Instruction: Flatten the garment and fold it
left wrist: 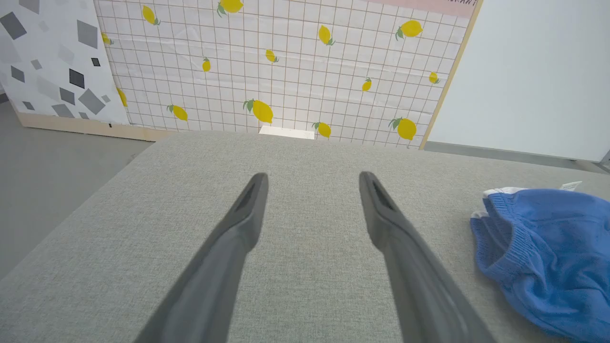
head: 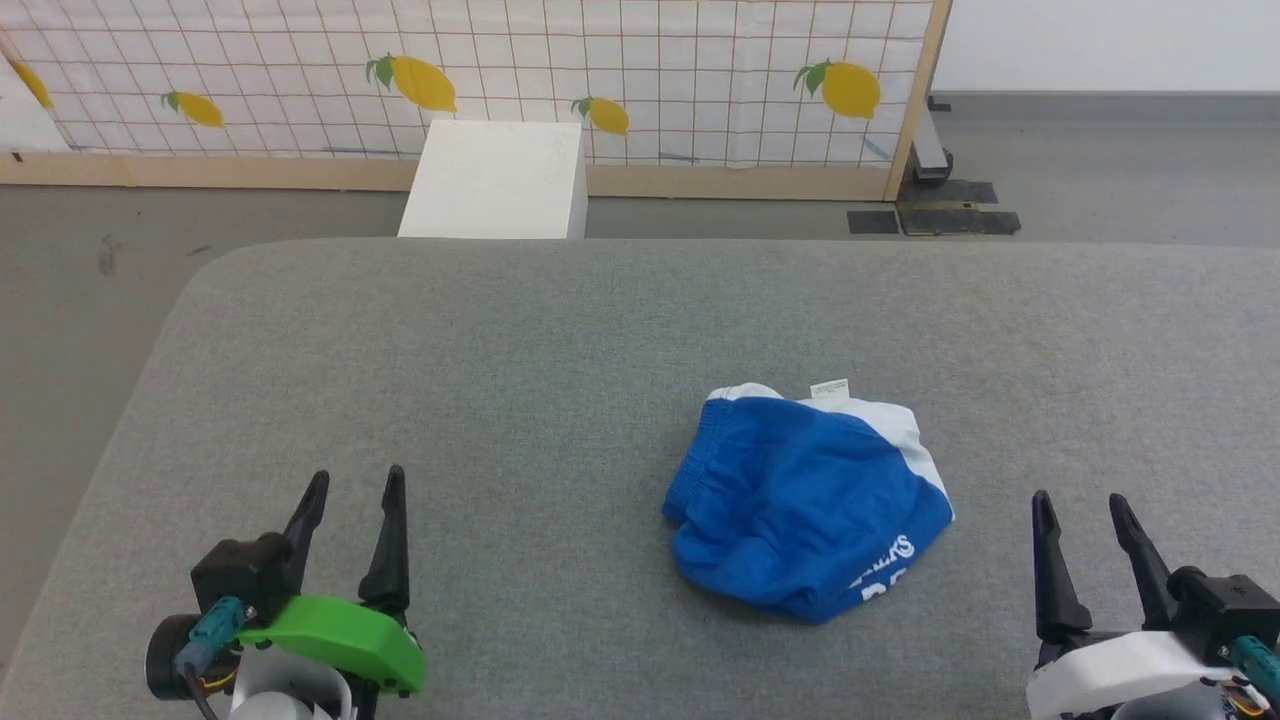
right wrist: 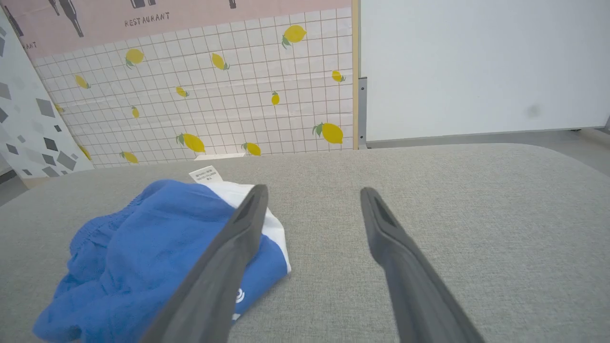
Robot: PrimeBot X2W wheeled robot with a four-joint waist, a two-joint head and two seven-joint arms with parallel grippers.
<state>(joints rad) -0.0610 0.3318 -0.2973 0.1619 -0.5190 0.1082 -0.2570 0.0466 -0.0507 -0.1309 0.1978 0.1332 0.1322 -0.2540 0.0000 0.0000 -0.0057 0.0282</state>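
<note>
Left gripper [head: 357, 473] and right gripper [head: 1079, 497], two in all, both have their fingers spread wide and hold nothing. Between them, nearer the right, one crumpled blue garment [head: 800, 500] lies on a grey padded surface [head: 500, 350], with one white tag [head: 829, 389] and partly hidden white lettering [head: 885, 575]. A pink sign [right wrist: 147, 19] behind reads "RESTAURANT"
</note>
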